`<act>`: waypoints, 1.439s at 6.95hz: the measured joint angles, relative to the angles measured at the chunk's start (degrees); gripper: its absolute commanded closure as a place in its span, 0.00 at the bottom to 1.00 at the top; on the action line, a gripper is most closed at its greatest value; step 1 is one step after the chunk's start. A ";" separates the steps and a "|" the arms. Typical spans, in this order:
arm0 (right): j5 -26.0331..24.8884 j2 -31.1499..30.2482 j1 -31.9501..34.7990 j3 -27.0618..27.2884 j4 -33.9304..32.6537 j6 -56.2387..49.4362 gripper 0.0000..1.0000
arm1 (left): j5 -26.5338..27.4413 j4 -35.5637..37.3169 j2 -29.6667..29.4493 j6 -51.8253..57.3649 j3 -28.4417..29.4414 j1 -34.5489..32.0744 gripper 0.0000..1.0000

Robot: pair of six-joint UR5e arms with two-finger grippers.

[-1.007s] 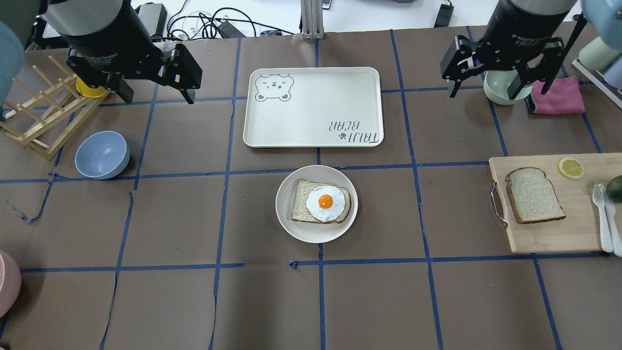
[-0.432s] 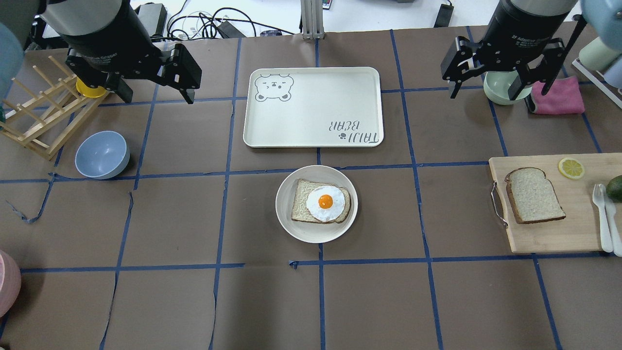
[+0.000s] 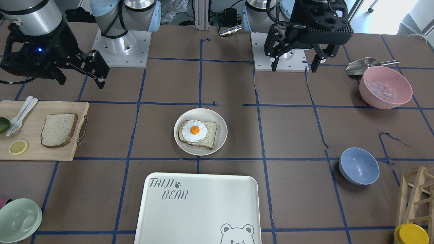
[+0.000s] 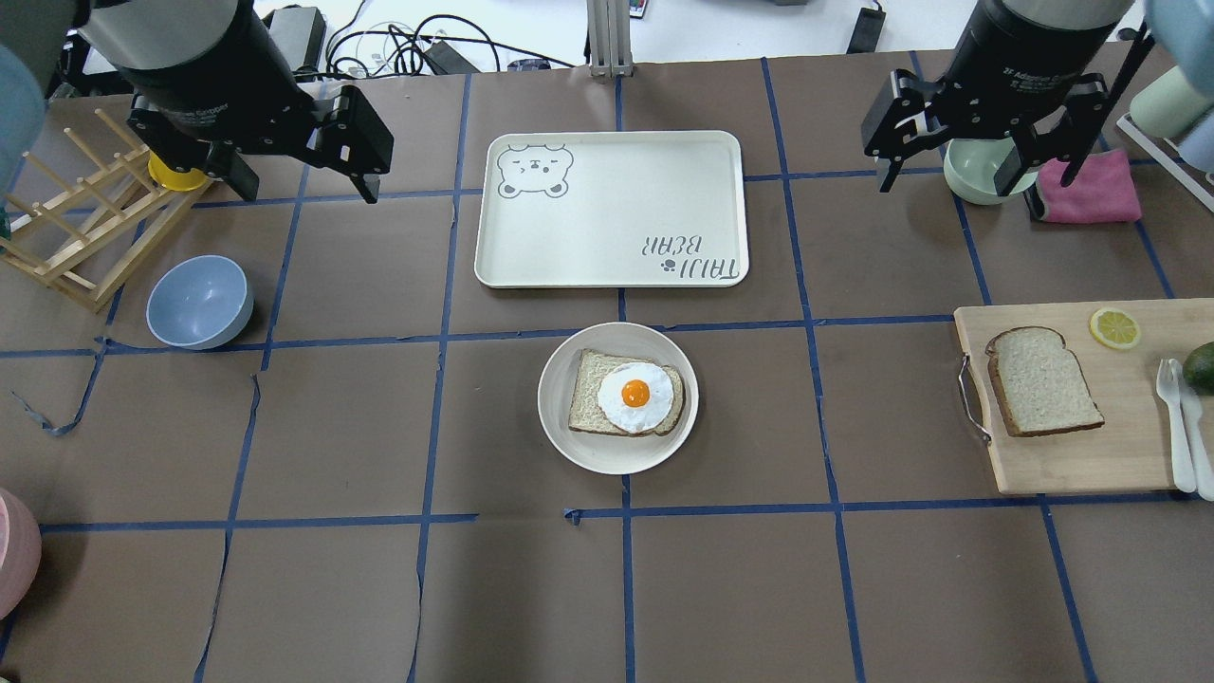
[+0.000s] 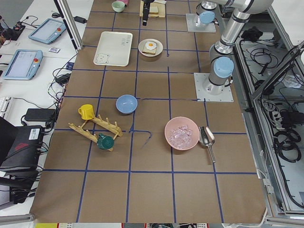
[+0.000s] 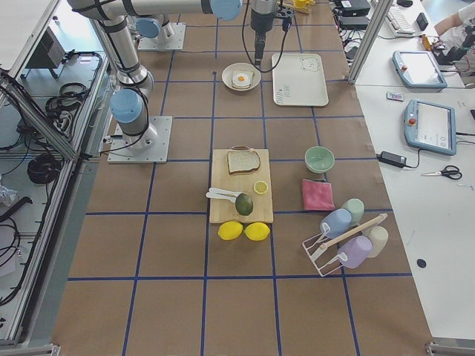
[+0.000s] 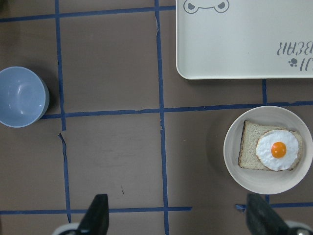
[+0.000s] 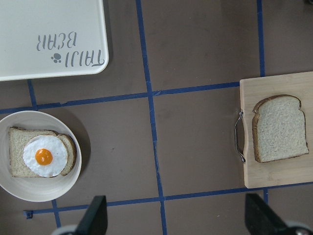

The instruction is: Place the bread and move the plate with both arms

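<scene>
The plain bread [image 4: 1043, 381] lies flat on a wooden cutting board [image 4: 1119, 455] at the right; it also shows in the front view [image 3: 58, 129] and the right wrist view [image 8: 279, 128]. The plate [image 4: 616, 457] sits mid-table and holds a slice topped with a fried egg [image 4: 634, 395]; the plate also shows in the other views [image 3: 222, 134] [image 7: 264, 182] [image 8: 41, 190]. My left gripper [image 4: 308, 194] [image 3: 293, 67] hangs open and empty high over the far left. My right gripper [image 4: 977, 180] [image 3: 81, 83] hangs open and empty high over the far right.
A white bear-print tray [image 4: 612, 209] lies beyond the plate. A blue bowl [image 4: 199, 302] and wooden rack [image 4: 85, 228] stand left. A green bowl [image 4: 977, 175] and pink cloth [image 4: 1091, 190] lie far right. A lemon slice [image 4: 1114, 328] and cutlery [image 4: 1181, 427] share the board.
The right arm has shifted very slightly to the right. Nothing else has moved.
</scene>
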 measured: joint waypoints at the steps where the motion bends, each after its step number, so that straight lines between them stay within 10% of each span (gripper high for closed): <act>1: -0.11 -0.29 1.33 0.11 -0.20 0.21 0.00 | 0.01 -0.01 0.00 0.00 0.00 0.00 0.00; 10: -0.98 -0.02 3.22 0.94 -0.11 -0.20 0.00 | 0.12 -0.26 0.09 0.09 0.00 0.00 0.00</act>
